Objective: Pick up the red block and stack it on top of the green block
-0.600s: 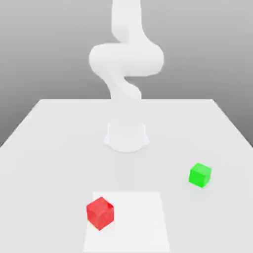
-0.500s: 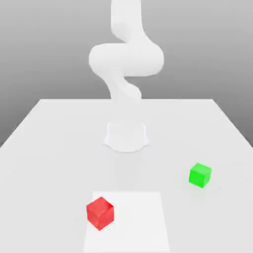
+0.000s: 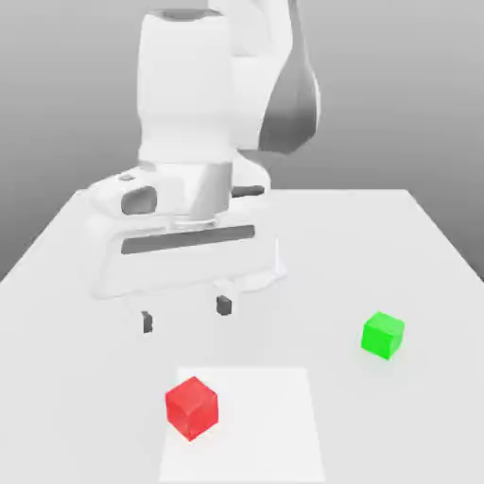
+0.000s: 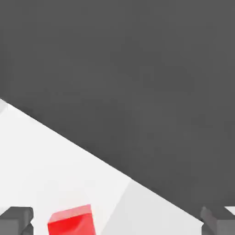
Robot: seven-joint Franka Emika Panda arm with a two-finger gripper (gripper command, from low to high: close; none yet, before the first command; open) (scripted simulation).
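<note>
My red block (image 3: 192,408) was a small, bright red cube with plain matte faces, sharp edges and flat sides. In the exterior view it sat turned so that one corner faced the camera, its top a diamond and two side faces showing. It rested on a white rectangular patch (image 3: 255,425) of the pale surface (image 3: 369,425), close to the patch's edge at the exterior view's left. My hand view caught it too, one face a strong red and another a paler, pinkish red. The green block (image 3: 383,336), a cube of similar plain make, lay well apart on the surface, toward the exterior view's right. My end effector (image 3: 185,314) hung above the surface, open and empty, its two dark-tipped fingers wide apart, touching neither block.
</note>
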